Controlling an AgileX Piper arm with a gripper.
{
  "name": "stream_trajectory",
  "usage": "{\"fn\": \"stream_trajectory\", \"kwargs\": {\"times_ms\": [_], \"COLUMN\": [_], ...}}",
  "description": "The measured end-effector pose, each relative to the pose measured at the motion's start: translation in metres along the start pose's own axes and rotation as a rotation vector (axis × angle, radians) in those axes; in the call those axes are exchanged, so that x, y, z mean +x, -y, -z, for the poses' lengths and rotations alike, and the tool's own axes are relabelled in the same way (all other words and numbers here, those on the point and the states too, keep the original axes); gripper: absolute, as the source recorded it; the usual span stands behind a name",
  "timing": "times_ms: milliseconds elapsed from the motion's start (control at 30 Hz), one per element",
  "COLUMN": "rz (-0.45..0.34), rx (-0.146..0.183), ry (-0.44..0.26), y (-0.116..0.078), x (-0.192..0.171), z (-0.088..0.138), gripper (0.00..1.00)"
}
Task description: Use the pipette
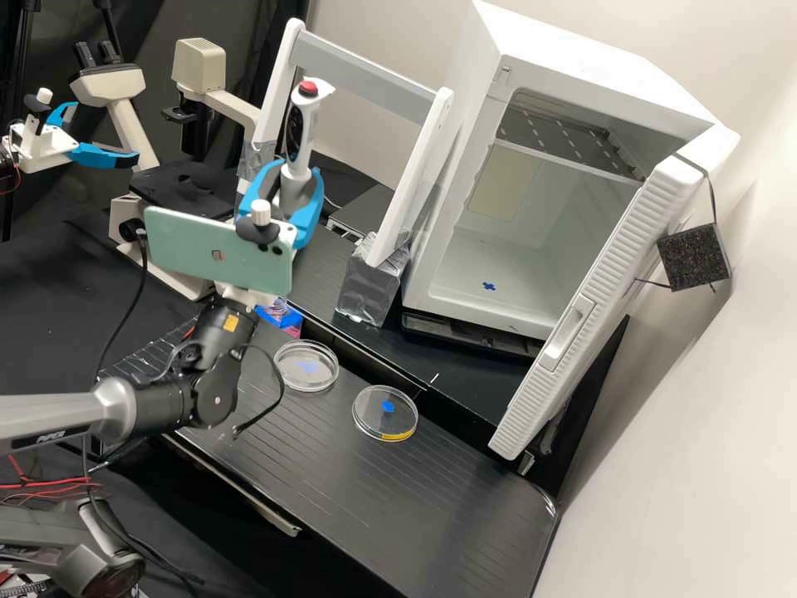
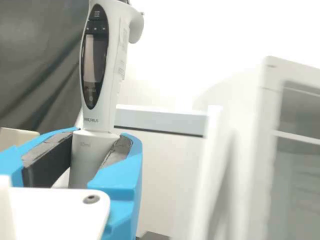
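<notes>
Pipette (image 1: 304, 120) is up in the gripper (image 1: 292, 178), folks, with both blue fingers (image 2: 120, 175) clamped on its grey lower body, below the dark display (image 2: 95, 57). It's pretty much upright, with just a bit of a lean and the red button (image 1: 308, 87) on top. From where I'm standing, a pale green phone (image 1: 220, 253) sits on the arm (image 1: 220, 332) just below the jaws. Two round clear dishes (image 1: 306, 366) are down on the black bench (image 1: 432, 507), near each other but not touching, each with some blue in it. Behind them there's a white frame (image 1: 365, 66), plus a white cabinet (image 1: 490, 50) with its door (image 1: 598, 299) wide open. Microscope's (image 1: 108, 83) off behind the arm.
</notes>
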Motion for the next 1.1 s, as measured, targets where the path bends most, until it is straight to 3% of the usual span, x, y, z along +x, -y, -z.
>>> {"fn": "stream_trajectory", "kwargs": {"times_ms": [133,267,500,700,1100], "rz": [0.026,0.055,0.129,0.181,0.183], "rx": [0.004,0.012,0.008,0.009,0.016], "ry": [0.006,0.059,0.184,0.275,0.235], "y": [0.000,0.001,0.004,0.012,0.012], "x": [0.036,0.077,0.137,0.168,0.182], "z": [0.008,0.007,-0.011,-0.025,-0.008], "gripper": [0.00,0.00,0.00,0.00,0.00]}}
